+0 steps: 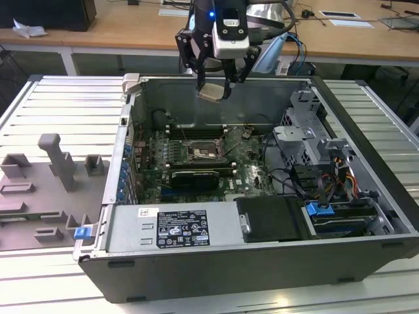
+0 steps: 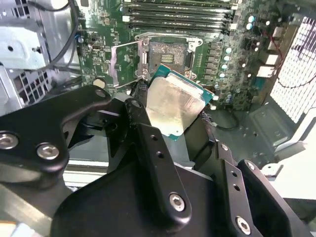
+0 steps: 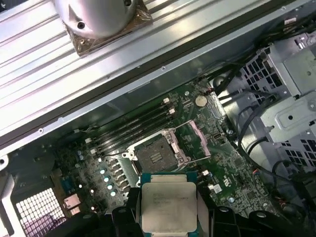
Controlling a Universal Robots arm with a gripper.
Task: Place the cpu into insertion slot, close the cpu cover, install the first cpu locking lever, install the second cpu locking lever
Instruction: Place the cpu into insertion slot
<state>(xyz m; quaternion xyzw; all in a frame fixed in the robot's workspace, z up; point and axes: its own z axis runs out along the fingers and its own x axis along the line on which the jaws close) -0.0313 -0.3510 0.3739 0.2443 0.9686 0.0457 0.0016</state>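
Observation:
My gripper (image 1: pixel 215 88) hangs above the open computer case, over its motherboard, shut on the cpu (image 1: pixel 211 92). The cpu (image 2: pixel 174 104) is a flat square chip with a pale metal top and a green rim, tilted between the black fingers (image 2: pixel 139 114). In the first wrist view the cpu (image 3: pixel 168 203) sits between the fingers, with the insertion slot (image 3: pixel 154 158) on the motherboard below and apart from it. The slot (image 2: pixel 168 54) is bare, its contacts showing. The cpu cover (image 2: pixel 126 62) (image 3: pixel 196 139) stands swung open beside the slot.
The open case (image 1: pixel 383 196) has tall walls. Inside are memory slots (image 1: pixel 196 127), a labelled power supply (image 1: pixel 173 229), a drive cage (image 1: pixel 308 134) and loose cables (image 1: pixel 288 176). A grey fixture with blocks (image 1: pixel 55 167) lies at the exterior view's left.

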